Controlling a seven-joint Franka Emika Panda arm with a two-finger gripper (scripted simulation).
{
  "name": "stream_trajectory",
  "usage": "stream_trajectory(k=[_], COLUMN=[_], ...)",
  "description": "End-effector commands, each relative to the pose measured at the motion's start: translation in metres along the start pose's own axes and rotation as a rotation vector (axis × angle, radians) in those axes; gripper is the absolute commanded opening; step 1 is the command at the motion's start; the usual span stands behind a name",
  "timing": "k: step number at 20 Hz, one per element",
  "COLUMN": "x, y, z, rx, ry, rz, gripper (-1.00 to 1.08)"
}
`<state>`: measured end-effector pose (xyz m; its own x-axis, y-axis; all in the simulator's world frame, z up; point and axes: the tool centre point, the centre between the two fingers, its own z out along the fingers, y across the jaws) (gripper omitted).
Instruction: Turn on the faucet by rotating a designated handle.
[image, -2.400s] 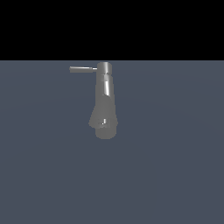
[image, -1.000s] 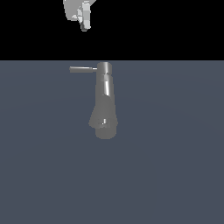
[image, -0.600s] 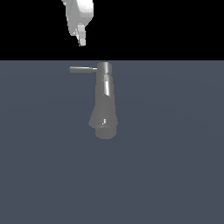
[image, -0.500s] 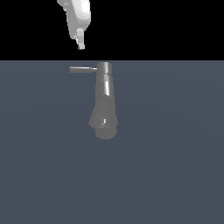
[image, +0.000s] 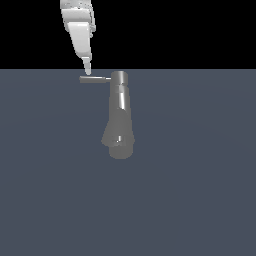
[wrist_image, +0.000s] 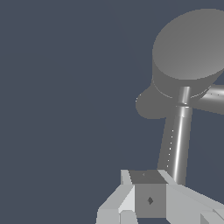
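The grey faucet (image: 120, 117) stands as a tapered column with a bright streak, widening to a rounded end. Its handle (image: 95, 78), a thin grey rod, sticks out of the cylindrical cap toward the exterior view's left. My white gripper (image: 88, 71) comes down from the top edge, its tip just above the rod's free end; whether they touch is unclear. In the wrist view the handle (wrist_image: 177, 140) runs from the faucet's cap (wrist_image: 192, 48) to just beyond my gripper (wrist_image: 146, 192). The fingers sit together with no gap and nothing held.
A flat blue-grey floor (image: 200, 200) spreads around the faucet, under a black background.
My gripper has come down from the top edge of the exterior view to just above the handle's free end. The faucet and handle have not moved.
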<state>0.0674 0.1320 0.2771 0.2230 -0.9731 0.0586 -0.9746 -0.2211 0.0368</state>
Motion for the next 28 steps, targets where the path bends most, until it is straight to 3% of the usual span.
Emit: stream_trajectory(k=[1,16,28], x=[-0.005,-0.019,-0.003], y=[-0.008,-0.026,-0.016], z=[0.01,0.035,0.042], rx=[0.003,0.007,-0.031], ry=[-0.008,-0.032,-0.051], rz=[0.041,0.136,0.183], gripper=[-1.0,-1.0,-1.0])
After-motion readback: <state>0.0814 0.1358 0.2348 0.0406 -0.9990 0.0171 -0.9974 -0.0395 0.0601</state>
